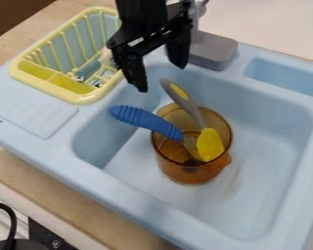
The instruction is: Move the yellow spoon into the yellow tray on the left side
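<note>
The gripper (160,78) is positioned above the sink basin (260,188), with its fingers (138,78) pointed downward. The fingers are spread wide apart, and nothing is held between them. The yellow spoon (210,145) is located below the fingers in the view, stood at a tilt in the amber cup (185,175). Its grey handle with yellow inlay is directed up toward the gap between the fingertips; whether contact is made cannot be determined. The blue-handled utensil (146,121) is seated in the same cup, its handle extended past the rim and located below the left-hand finger as viewed. The yellow tray (80,98), fitted with rack bars, is placed left of the fingers, beside the basin. The grey faucet base (212,50) is mounted just right of the fingers.
</note>
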Available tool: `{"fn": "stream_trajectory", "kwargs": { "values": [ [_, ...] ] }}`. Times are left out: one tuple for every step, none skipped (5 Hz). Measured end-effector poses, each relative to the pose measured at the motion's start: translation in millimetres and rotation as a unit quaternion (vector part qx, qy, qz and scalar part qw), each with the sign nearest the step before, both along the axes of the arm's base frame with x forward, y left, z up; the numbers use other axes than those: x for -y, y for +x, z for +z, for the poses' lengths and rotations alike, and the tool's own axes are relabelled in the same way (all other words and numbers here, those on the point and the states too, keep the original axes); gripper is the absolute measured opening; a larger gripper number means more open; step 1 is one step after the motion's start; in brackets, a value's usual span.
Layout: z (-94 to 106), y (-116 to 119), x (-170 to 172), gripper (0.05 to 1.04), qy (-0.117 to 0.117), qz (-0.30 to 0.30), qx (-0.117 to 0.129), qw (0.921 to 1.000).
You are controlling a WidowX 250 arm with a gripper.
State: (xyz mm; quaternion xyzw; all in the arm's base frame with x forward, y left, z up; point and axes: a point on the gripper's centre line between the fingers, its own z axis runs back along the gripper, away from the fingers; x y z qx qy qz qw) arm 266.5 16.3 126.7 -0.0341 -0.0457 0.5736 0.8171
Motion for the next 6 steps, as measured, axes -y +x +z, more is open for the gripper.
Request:
{"fn": "stream_trajectory", "kwargs": {
  "values": [
    [-3.5, 5, 5, 0.997, 0.013, -0.045, 0.002, 0.9989],
    [-5.9, 9, 10, 0.997, 0.022, -0.078, 0.009, 0.9967],
    [-8.8, 7, 12, 0.997, 0.023, -0.097, 0.006, 0.9950],
    [-15.3, 2, 13, 0.997, 0.022, -0.113, -0.004, 0.9934],
    [-17.1, 1, 14, 0.997, 0.022, -0.118, -0.003, 0.9928],
    [-28.9, 5, 16, 0.998, 0.028, -0.125, -0.013, 0.9917]
  ]
}}
